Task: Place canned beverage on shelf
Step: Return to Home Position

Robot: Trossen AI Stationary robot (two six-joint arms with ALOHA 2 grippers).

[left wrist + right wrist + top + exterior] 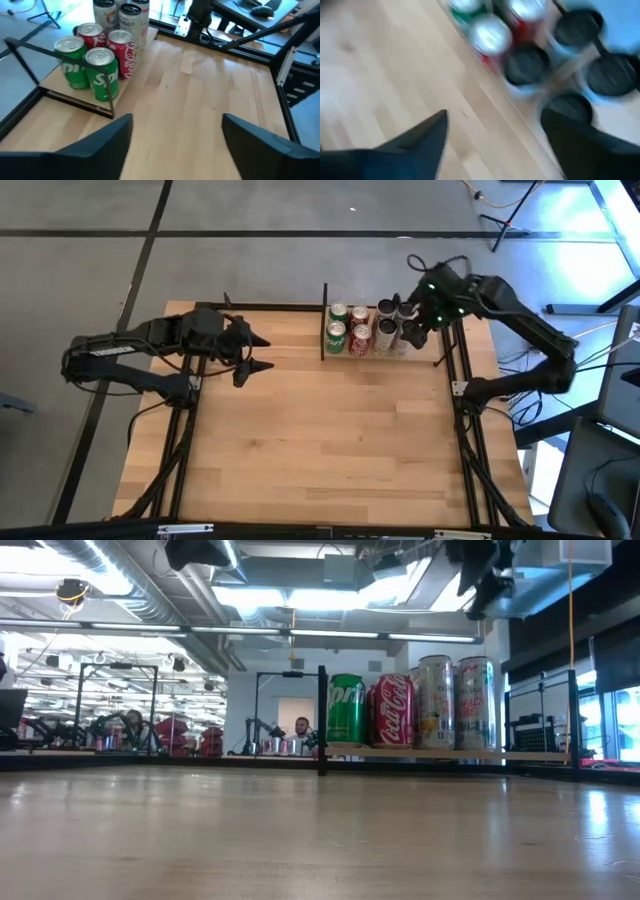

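The shelf (430, 348) is a low black-rod rack with a pale board (52, 86) at the table's far edge, right of the middle. On the board stand two green cans (337, 324), two red cans (360, 327) and several pale cans with dark tops (386, 323), all upright on their bases. They also show in the low view (415, 700). My right gripper (416, 330) is open and empty, above the pale cans at the shelf's right end, pointing down (495, 130). My left gripper (262, 352) is open and empty above the table, left of the shelf.
Black frame rails run along the table's left side (190, 395) and right side (462, 395). A tall black rod (322, 720) marks the shelf's left end. Bare wooden tabletop (320, 440) lies in front of the shelf. A person (302, 728) sits in the room behind.
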